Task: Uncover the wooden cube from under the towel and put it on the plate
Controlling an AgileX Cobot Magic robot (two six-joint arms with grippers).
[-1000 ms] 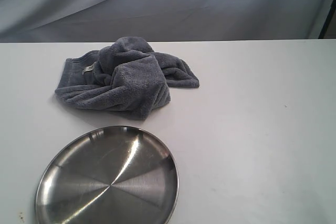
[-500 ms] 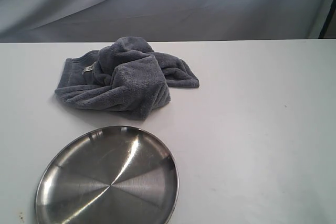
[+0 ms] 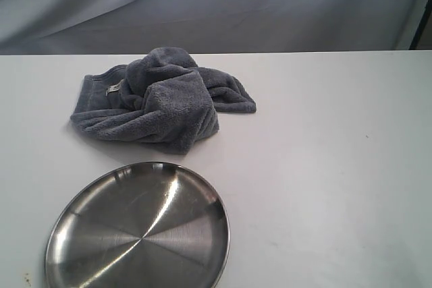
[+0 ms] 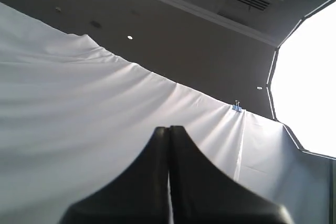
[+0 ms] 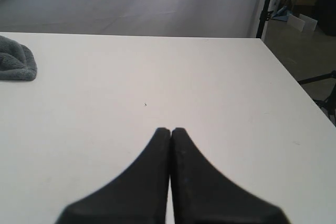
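Observation:
The dark grey plush towel (image 3: 158, 99) lies bunched up on the white table toward the back left, its small tag showing on the left side. The wooden cube is hidden; I see none of it. The shiny steel plate (image 3: 138, 231) sits at the front left, bare inside. Neither arm shows in the exterior view. My left gripper (image 4: 169, 128) is shut on nothing and points up at a white backdrop. My right gripper (image 5: 170, 129) is shut on nothing, low over the bare table, with a corner of the towel (image 5: 17, 65) far off to one side.
A white table (image 3: 324, 166) carries everything, with a grey-white cloth backdrop (image 3: 216, 5) behind its far edge. The right wrist view shows the table's side edge (image 5: 294, 93), and beyond it a floor with a stand and clutter.

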